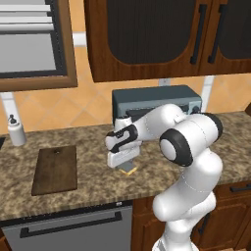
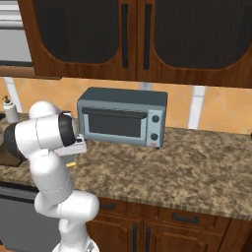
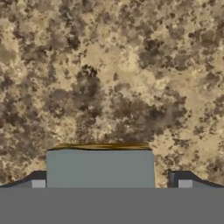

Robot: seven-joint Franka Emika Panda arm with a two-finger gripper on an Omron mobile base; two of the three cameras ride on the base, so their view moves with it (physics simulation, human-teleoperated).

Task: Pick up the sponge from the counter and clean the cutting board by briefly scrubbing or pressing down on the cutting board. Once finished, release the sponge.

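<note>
Tool [image 1: 128, 164] is low over the sponge [image 1: 129, 169], which lies on the table [image 1: 88, 184] in front of the toaster oven [image 1: 157, 100], well to the 3 o'clock side of the cutting board [image 1: 55, 169] in the left base view. In the hand view the sponge [image 3: 99, 168] sits at 6 o'clock, grey-blue top facing the camera, a thin yellow edge showing at its far side. The two fingertips [image 3: 38, 183] stand one at each side of it, at about 7 and 5 o'clock. The left tip looks right against the sponge side; the right tip shows a small gap. So the tool reads as part open and straddling the sponge, with no firm hold visible yet; whether the sponge has left the table cannot be told.

Step in hand, by judgement: the grasp. To do it well, the tool should stay centred so both pads meet the sponge's short sides evenly, go low enough to catch the yellow layer and not just the top skin, and close fully before any lift. Sponge is soft, so it may squash and tilt if pinched off-centre. Lift straight up, then travel toward 9 o'clock to the board. The soap bottle [image 1: 16, 131] stands beyond the board at 10 o'clock, clear of that path.
</note>
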